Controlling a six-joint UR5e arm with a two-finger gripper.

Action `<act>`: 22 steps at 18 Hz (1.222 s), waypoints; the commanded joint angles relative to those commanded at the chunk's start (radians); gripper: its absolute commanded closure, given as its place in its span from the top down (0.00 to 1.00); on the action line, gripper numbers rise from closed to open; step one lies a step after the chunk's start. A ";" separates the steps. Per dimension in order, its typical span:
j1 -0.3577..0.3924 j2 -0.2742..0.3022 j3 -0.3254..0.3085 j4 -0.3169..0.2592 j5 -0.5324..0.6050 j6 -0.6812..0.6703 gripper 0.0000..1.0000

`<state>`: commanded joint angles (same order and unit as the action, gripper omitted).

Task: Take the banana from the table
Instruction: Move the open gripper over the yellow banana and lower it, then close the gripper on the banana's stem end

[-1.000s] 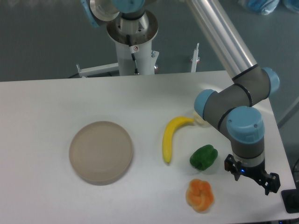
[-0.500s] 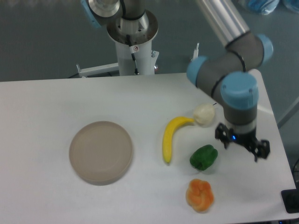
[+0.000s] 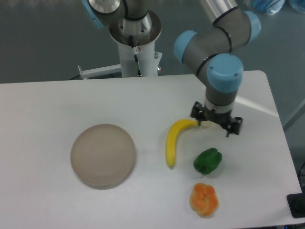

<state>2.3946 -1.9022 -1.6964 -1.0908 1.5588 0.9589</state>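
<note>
White table [image 3: 57,100]: banana [image 3: 173,140] beside spread fingers [image 3: 198,114]; no legible writing.

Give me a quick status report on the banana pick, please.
Gripper open, above the banana's upper end. Banana lies flat on the table, not gripped. Green pepper close on its right.

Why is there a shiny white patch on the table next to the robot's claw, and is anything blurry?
In the camera view, the bright patch on the table is glare from light above. Soft shadows lie under the banana, the green pepper and the plate. The whole picture is a little soft; the gripper looks slightly smeared.
</note>
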 joint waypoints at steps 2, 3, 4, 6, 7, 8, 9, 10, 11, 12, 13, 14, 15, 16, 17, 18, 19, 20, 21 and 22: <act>0.000 0.003 -0.026 0.018 -0.048 -0.006 1.00; -0.002 0.003 -0.051 0.043 -0.060 0.000 1.00; -0.003 0.002 -0.069 0.084 -0.065 0.006 1.00; -0.014 0.000 -0.115 0.159 -0.063 0.032 1.00; -0.027 -0.008 -0.139 0.187 -0.057 0.052 1.00; -0.032 -0.012 -0.155 0.216 -0.055 0.063 1.00; -0.034 -0.011 -0.169 0.224 -0.055 0.063 1.00; -0.035 -0.011 -0.183 0.227 -0.055 0.061 1.00; -0.037 -0.008 -0.196 0.229 -0.055 0.060 1.00; -0.038 -0.006 -0.207 0.233 -0.054 0.055 1.00; -0.038 -0.006 -0.218 0.238 -0.052 0.057 1.00; -0.038 -0.008 -0.229 0.242 -0.048 0.057 1.00; -0.040 -0.008 -0.235 0.247 -0.045 0.057 1.00; -0.040 -0.012 -0.238 0.253 -0.045 0.057 1.00; -0.041 -0.017 -0.238 0.258 -0.045 0.055 1.00; -0.051 -0.026 -0.238 0.267 -0.042 0.055 1.00; -0.057 -0.034 -0.241 0.276 -0.042 0.055 1.00; -0.058 -0.037 -0.242 0.282 -0.040 0.055 1.00; -0.058 -0.037 -0.244 0.282 -0.040 0.055 1.00; -0.058 -0.040 -0.244 0.282 -0.039 0.054 1.00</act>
<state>2.3363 -1.9420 -1.9405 -0.8084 1.5202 1.0124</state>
